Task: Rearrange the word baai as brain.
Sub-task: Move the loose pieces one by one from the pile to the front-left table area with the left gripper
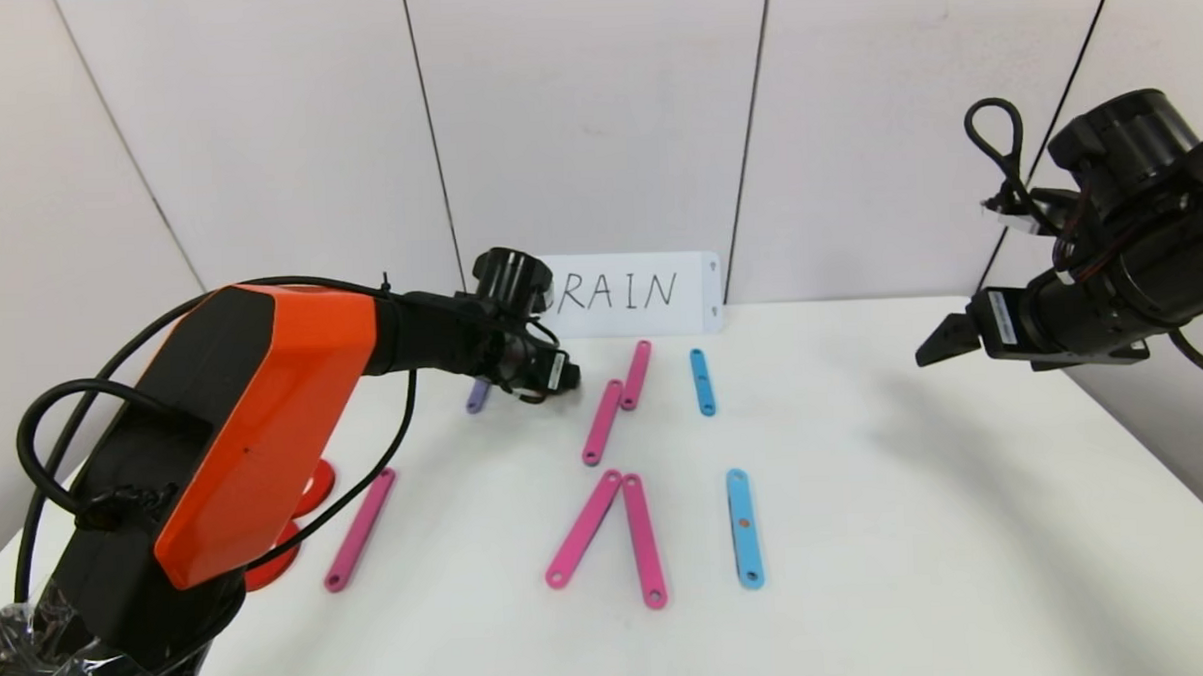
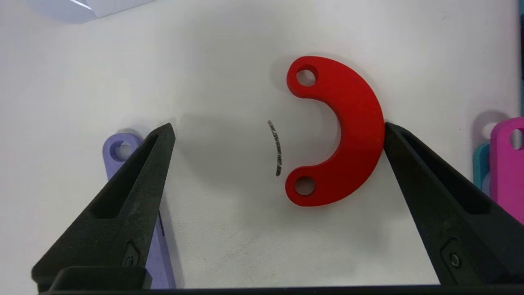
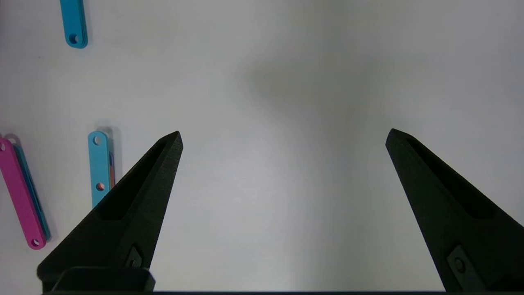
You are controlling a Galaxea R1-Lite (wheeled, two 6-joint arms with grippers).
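The word lies in loose pieces on the white table (image 1: pixel 868 529): pink strips (image 1: pixel 602 422) (image 1: pixel 645 540), light-blue strips (image 1: pixel 703 381) (image 1: pixel 744 528) and a purple strip (image 1: pixel 477 394). My left gripper (image 1: pixel 543 375) hovers low at the back left, open. In the left wrist view a red arc (image 2: pixel 356 123) lies flat between its fingers (image 2: pixel 278 126), its outer curve against one fingertip (image 2: pixel 395 139); the other fingertip overlaps the purple strip (image 2: pixel 116 151). My right gripper (image 1: pixel 937 346) hangs open above the bare right side of the table (image 3: pixel 284 133), holding nothing.
A white card (image 1: pixel 630 292) with handwritten letters stands against the back wall. Another pink strip (image 1: pixel 360 530) and two red arcs (image 1: pixel 316 483) (image 1: pixel 274 565) lie at the front left, partly hidden by my left arm. A short dark curved mark (image 2: pixel 276 147) shows on the table.
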